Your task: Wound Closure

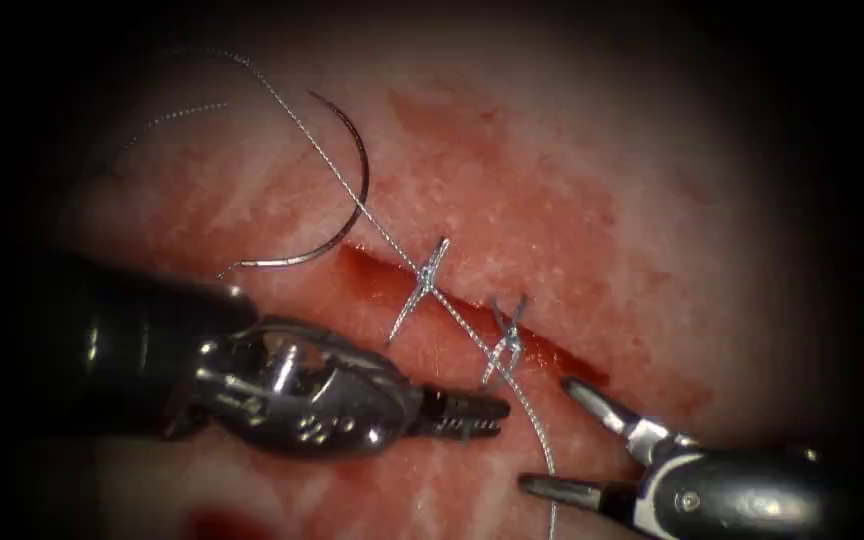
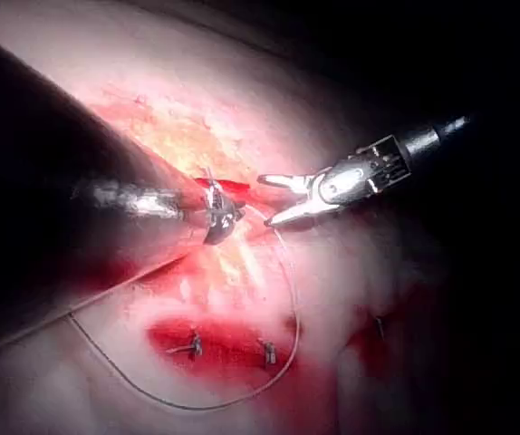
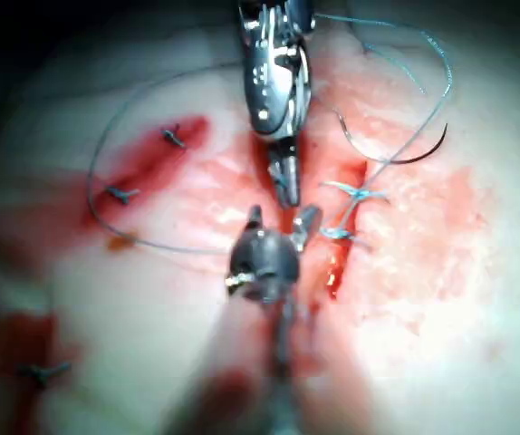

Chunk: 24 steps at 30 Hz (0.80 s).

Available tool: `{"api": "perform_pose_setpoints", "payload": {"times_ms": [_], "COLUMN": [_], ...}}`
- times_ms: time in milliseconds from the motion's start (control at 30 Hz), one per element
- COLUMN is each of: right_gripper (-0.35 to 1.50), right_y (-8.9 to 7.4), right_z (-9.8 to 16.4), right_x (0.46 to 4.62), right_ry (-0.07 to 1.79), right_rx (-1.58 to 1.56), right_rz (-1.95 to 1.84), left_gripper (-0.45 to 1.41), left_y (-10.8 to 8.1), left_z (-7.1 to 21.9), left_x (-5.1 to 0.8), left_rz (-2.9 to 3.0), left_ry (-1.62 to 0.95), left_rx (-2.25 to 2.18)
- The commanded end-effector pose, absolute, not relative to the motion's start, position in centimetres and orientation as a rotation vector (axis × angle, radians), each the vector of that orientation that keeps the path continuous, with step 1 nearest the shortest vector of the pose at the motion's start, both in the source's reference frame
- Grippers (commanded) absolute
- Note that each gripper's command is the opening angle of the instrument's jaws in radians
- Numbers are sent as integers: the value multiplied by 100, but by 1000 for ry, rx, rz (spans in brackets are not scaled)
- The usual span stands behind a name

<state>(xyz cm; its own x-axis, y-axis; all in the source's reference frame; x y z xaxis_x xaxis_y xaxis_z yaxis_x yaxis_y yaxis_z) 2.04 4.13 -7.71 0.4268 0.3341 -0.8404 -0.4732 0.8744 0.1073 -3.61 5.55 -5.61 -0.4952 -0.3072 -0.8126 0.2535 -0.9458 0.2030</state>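
The cut [image 1: 382, 275] runs slantwise down to the right across the tissue [image 1: 572, 180], with two stitches [image 1: 422, 285] [image 1: 507, 340] across it. The curved needle [image 1: 364, 170] lies loose on the tissue left of the cut's upper end, held by neither tool. Its thread [image 1: 332, 163] runs from the upper left over both stitches and down between the right tool's jaws. My left tool [image 1: 487, 412] lies low beside the cut on its left side, jaws shut with nothing seen in them. My right tool [image 1: 549, 435] stands open at the cut's lower end, astride the thread, holding nothing.
Red fluid stains the tissue around the cut. In the left wrist view a second red patch [image 2: 224, 337] carries two stitches, and a long thread loop [image 2: 287, 299] curves past it. The right wrist view shows further stitches [image 3: 171, 136] [image 3: 120, 193] to the side.
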Motion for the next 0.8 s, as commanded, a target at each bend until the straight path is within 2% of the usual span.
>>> {"api": "perform_pose_setpoints", "payload": {"times_ms": [33,667,800], "right_gripper": [111,109,109], "right_y": [407,427,428], "right_z": [-760,-691,-692], "right_x": [217,262,269], "right_ry": [1015,971,974], "right_rx": [-147,-159,-150], "right_rz": [497,480,479], "left_gripper": [-35,-35,-35], "left_y": [548,545,544], "left_z": [-556,-563,-565], "left_x": [-365,-359,-358], "left_rz": [-2469,-2618,-2863], "left_ry": [-80,17,291], "left_rx": [1354,1350,1487]}}
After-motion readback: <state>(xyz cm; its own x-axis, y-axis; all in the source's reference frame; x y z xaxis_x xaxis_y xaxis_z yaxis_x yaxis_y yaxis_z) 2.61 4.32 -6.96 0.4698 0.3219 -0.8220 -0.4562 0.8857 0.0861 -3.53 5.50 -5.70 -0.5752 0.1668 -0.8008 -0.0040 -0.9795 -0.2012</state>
